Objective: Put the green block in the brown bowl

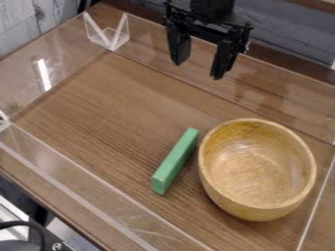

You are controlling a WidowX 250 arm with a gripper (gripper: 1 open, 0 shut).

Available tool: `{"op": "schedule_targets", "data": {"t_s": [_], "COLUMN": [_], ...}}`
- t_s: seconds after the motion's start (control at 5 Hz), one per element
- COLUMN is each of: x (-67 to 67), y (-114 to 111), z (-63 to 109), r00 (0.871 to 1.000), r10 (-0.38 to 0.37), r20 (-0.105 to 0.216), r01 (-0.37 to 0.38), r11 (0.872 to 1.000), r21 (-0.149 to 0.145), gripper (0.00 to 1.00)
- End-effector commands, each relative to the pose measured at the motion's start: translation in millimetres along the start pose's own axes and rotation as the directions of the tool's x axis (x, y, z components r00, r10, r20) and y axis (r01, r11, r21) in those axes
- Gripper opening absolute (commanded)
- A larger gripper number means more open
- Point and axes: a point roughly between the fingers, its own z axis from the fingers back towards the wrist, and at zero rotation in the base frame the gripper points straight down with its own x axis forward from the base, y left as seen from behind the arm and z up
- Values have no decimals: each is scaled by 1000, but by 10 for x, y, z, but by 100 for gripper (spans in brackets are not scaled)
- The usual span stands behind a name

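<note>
The green block (175, 160) is a slim bright green bar lying flat on the wooden table, tilted diagonally, just left of the brown bowl (257, 168). The bowl is round, light brown wood with a thick rim, sitting at the right front; nothing is inside it. My gripper (195, 59) hangs at the top centre, black, pointing down, well behind and above the block. Its two fingers stand apart with nothing between them.
Clear acrylic walls (53, 69) fence the wooden table surface on the left, front and back. A small clear triangular bracket (108, 31) stands at the back left. Bare wood (105, 118) stretches left of the block.
</note>
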Motion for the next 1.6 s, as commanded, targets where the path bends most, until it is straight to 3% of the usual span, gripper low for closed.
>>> {"op": "schedule_targets", "data": {"t_s": [0.0, 0.4, 1.4], "x": [-42, -405, -550], "y": [-15, -87, -130], "z": [-75, -227, -489], "r00": [1000, 997, 996], "r10": [-3, -67, -90], "r20": [-17, 26, 2], "r01": [3, 68, 90], "r11": [1000, 998, 996], "r21": [-1, -13, -21], "gripper": [100, 100, 100]}}
